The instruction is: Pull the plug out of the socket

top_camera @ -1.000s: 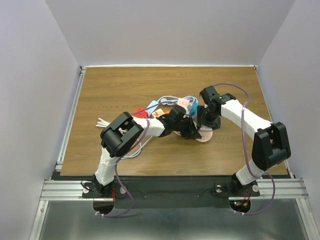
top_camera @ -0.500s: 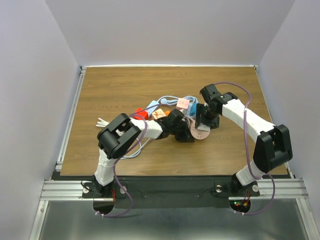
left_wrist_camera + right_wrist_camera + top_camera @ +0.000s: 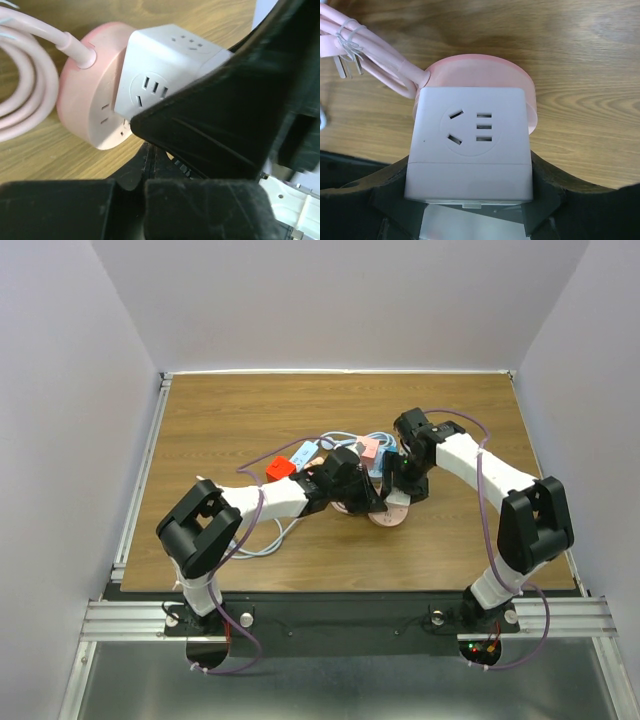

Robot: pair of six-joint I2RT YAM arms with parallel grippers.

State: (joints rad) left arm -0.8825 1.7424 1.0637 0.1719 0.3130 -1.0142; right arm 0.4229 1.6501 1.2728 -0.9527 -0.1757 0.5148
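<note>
A round pink socket (image 3: 388, 514) lies on the wooden table with a white cube plug (image 3: 470, 135) seated in it. My right gripper (image 3: 470, 172) is shut on the cube, one black finger on each side; it shows from above in the top view (image 3: 405, 476). The left wrist view shows the cube (image 3: 170, 60), the pink socket (image 3: 92, 112) and its coiled pink cable (image 3: 25, 85). My left gripper (image 3: 352, 492) is raised beside the socket's left side, jaws together (image 3: 150, 156). I cannot tell whether it touches the socket.
A red plug (image 3: 280, 468), light blue cables (image 3: 335, 440) and a small pink cube plug lie just behind the grippers. A white cable (image 3: 262, 540) loops under the left arm. The table's metal rails (image 3: 140, 480) run along the left edge.
The left arm's elbow has swung out to the left and its gripper has shifted beside the socket. The socket and cube have moved slightly left, with the right gripper still on the cube.
</note>
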